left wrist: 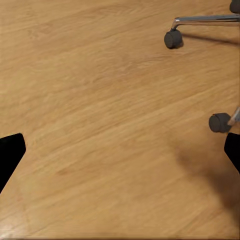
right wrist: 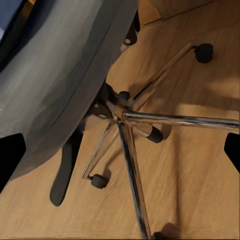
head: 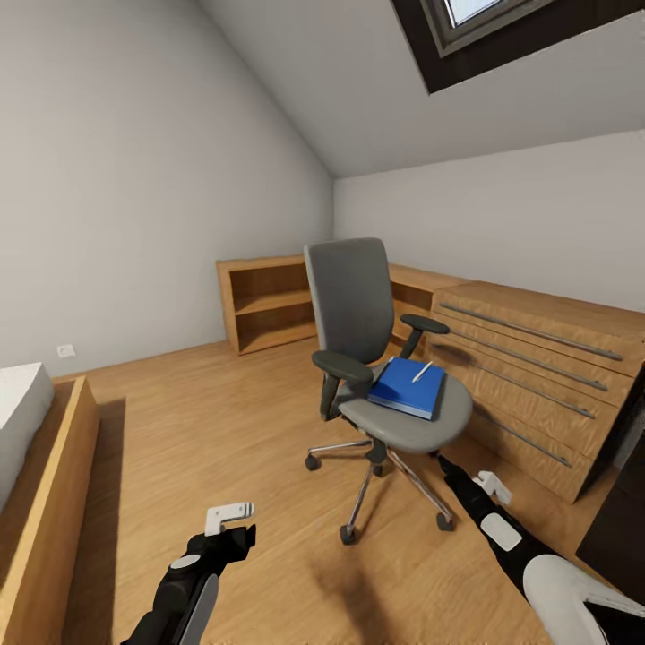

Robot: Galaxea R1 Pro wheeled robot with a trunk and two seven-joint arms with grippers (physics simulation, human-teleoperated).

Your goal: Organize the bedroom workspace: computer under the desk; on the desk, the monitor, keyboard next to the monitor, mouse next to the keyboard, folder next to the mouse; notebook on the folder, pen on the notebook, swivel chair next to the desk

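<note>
— While you face the swivel chair, what sits on its seat?
— Your folder lies flat there, the pen on top.
— And your grippers?
— Left gripper hangs over bare floor, right gripper just beside the chair base; both spread apart, holding nothing. Open shelves stand behind.

The swivel chair stands on the floor before the cabinets, with the folder on its seat and the pen on the folder.
</note>
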